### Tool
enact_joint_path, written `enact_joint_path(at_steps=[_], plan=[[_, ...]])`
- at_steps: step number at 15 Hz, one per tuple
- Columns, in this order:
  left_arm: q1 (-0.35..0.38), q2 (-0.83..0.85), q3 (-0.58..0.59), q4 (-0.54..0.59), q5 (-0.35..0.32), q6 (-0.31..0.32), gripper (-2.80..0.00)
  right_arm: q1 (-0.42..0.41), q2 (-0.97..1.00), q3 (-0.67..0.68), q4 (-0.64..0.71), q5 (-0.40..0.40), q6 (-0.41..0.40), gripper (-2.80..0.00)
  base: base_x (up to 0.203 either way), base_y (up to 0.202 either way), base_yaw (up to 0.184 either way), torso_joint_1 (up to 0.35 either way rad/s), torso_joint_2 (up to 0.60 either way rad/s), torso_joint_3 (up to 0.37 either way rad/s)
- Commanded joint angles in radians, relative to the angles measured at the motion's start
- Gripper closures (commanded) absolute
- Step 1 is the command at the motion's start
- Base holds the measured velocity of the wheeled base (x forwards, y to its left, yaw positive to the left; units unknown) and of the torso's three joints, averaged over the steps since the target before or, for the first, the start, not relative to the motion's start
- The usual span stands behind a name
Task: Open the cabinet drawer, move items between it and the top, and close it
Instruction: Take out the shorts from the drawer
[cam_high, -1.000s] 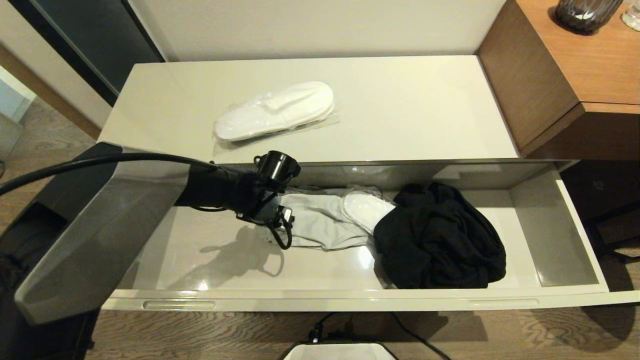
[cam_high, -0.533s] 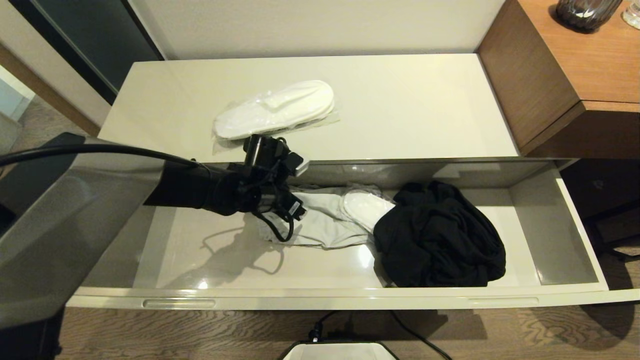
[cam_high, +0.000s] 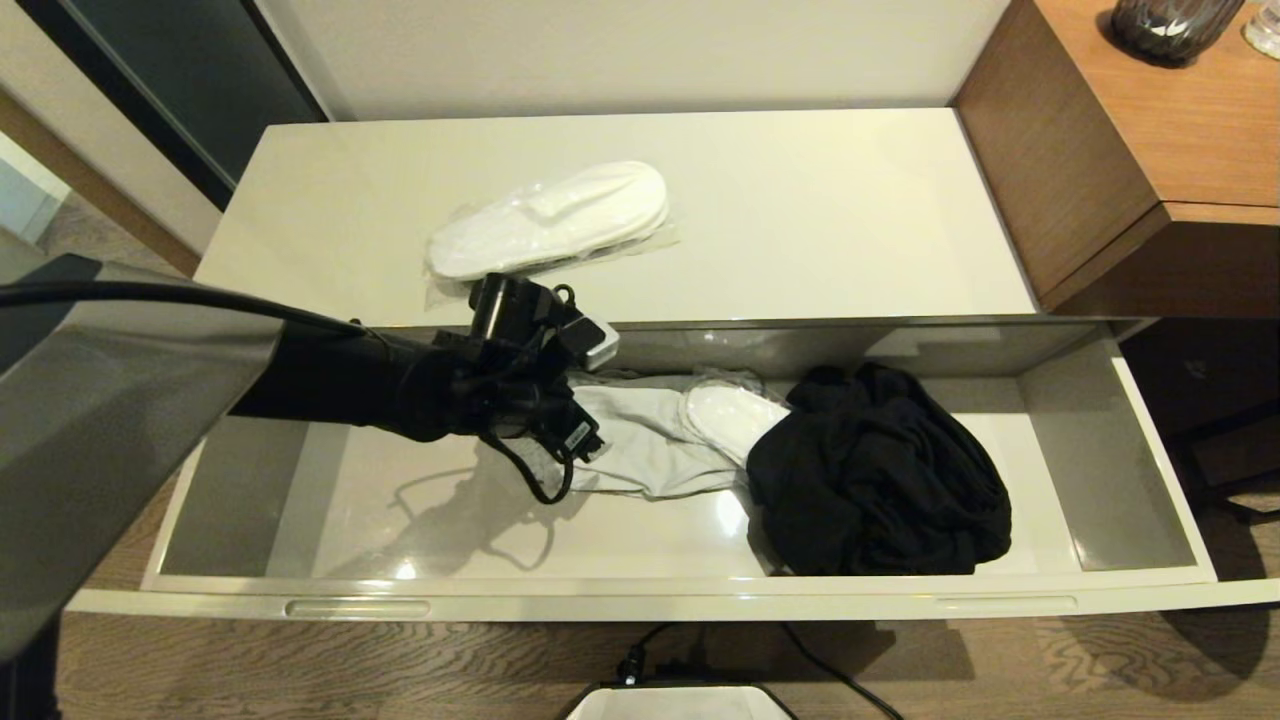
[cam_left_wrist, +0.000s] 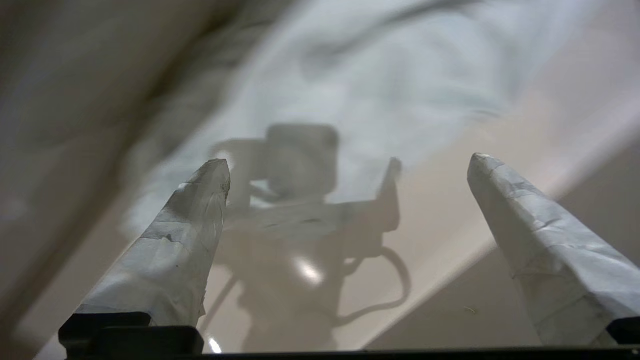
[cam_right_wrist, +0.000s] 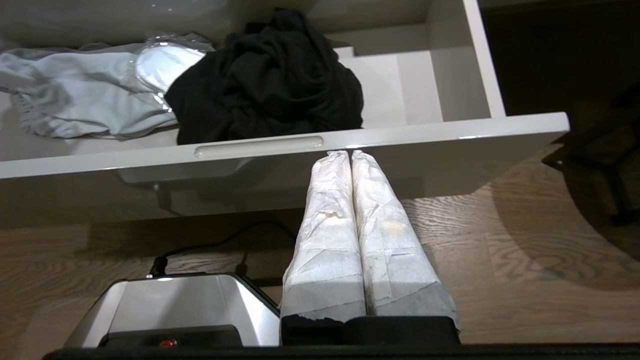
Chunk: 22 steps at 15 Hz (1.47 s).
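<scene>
A: Where is the drawer (cam_high: 640, 600)?

B: Pulled fully out. In the head view it spans the lower half of the frame, its front edge running along the bottom with two slim handle notches.

A: What lies inside?

B: A black garment (cam_high: 878, 478) is bunched up right of centre. Just left of it, partly tucked under its edge, is a wrapped pair of white slippers (cam_high: 728, 418), lying on a light grey garment (cam_high: 650, 440) near the middle. The left part of the drawer floor is bare and glossy.

A: And on the cabinet top (cam_high: 850, 220)?

B: A second wrapped pair of slippers (cam_high: 552, 220), in the upper left-centre of the frame, near the front edge of the top.

A: Where is the left gripper (cam_left_wrist: 350, 165)?

B: The left arm comes in from the left of the head view, its wrist over the left-centre of the drawer at the grey garment's left end. In the left wrist view its two wrapped fingers (cam_left_wrist: 185, 235) stand wide apart with nothing between them, above the drawer floor and the grey cloth. The picture is blurred.

A: And the right gripper (cam_right_wrist: 351, 155)?

B: Out of the head view. Its own camera shows the fingers pressed together, empty, low before the drawer front, under the right handle notch, above the wooden floor (cam_right_wrist: 525, 260).
</scene>
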Motion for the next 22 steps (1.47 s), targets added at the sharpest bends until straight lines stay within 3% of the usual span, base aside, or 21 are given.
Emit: enact_joint_path(at_steps=[1,3,5,7,9,11,15,18,21,22], plan=[[-0.010,-0.020,0.033,0.000,-0.038,0.020,-2.80,0.001,0.002,0.000,0.001,0.000,0.001,0.00,0.000,0.000,0.000,0.000,0.00,0.000],[-0.021,-0.020,0.064,-0.001,-0.131,0.081,-2.80,0.001,0.002,0.000,0.001,0.000,-0.001,0.00,0.000,0.000,0.000,0.000,0.00,0.000],[-0.024,-0.018,0.072,-0.001,-0.167,0.118,-2.80,0.001,0.002,0.000,-0.001,0.000,0.001,0.00,0.000,0.000,0.000,0.000,0.00,0.000],[-0.025,-0.009,0.062,0.000,-0.274,0.247,-2.80,0.001,0.002,0.000,0.001,0.000,-0.001,0.00,0.000,0.000,0.000,0.000,0.00,0.000],[-0.054,0.029,0.017,-0.001,-0.310,0.303,-2.80,0.001,0.002,0.000,0.001,0.000,0.000,0.00,0.000,0.000,0.000,0.000,0.00,0.000],[-0.071,0.080,-0.046,0.000,-0.321,0.319,-2.80,0.001,0.002,0.000,0.001,0.000,-0.001,0.00,0.000,0.000,0.000,0.000,0.00,0.000],[-0.062,0.126,-0.052,-0.001,-0.293,0.325,-2.80,0.001,0.002,0.000,0.001,0.000,-0.001,0.00,0.000,0.000,0.000,0.000,0.00,0.000],[-0.047,0.208,-0.050,-0.010,-0.226,0.329,-2.80,0.001,0.002,0.000,0.001,0.000,-0.001,0.00,0.000,0.000,0.000,0.000,0.00,0.000],[-0.058,0.304,-0.077,-0.126,-0.096,0.331,-2.80,0.001,0.002,0.000,0.001,0.000,0.001,0.00,0.000,0.000,0.000,0.000,0.00,0.000],[-0.060,0.307,-0.080,-0.133,-0.089,0.331,-2.80,0.001,0.002,0.000,0.001,0.000,0.001,0.00,0.000,0.000,0.000,0.000,0.00,0.000]])
